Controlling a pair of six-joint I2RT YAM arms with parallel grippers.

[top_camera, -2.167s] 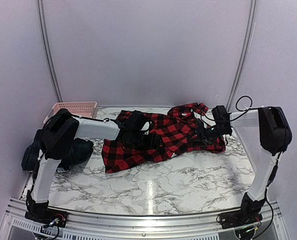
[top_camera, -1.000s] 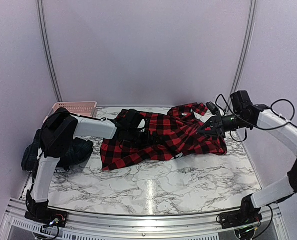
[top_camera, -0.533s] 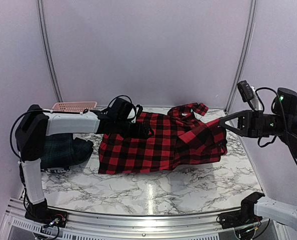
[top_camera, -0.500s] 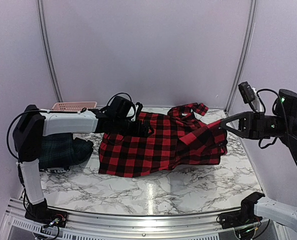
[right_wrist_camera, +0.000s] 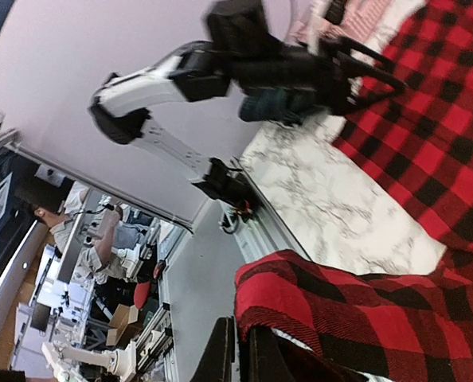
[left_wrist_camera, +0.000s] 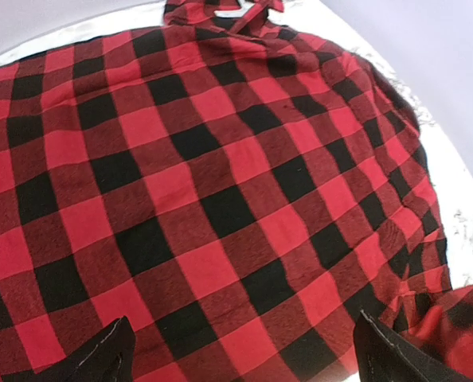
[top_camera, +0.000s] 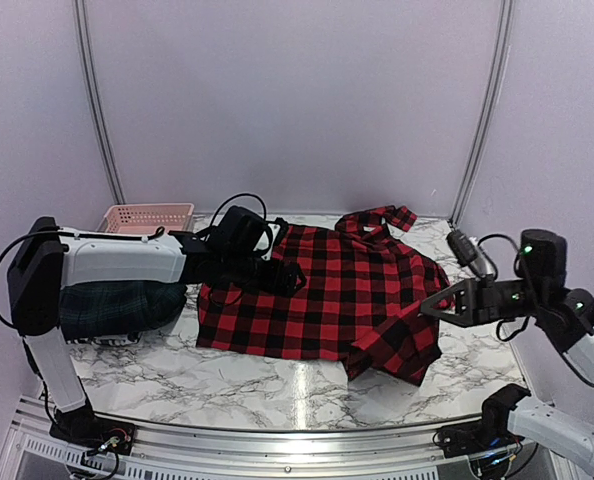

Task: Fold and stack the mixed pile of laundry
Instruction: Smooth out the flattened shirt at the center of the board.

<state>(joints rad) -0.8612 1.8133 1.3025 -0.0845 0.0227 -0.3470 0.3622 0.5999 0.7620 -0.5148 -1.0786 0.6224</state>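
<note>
Higher and nearer now, the right end effector [top_camera: 430, 305], clamped tight on a fold, has dragged one side of the red-and-black checked shirt [top_camera: 322, 300] frontward. Most of it lies flat on the marble surface [top_camera: 277, 385]; the left end effector [top_camera: 289, 278] hovers wide open above it.

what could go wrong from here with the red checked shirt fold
1. The right hand is shut on only a narrow edge of the red checked shirt; it may slip out and the flap could land crooked.
2. The left hand is open over the shirt, gripping nothing, so a pull might drag or bunch the whole garment.
3. The folded flap looks rumpled near the table front right, which may leave a lumpy fold.
</note>
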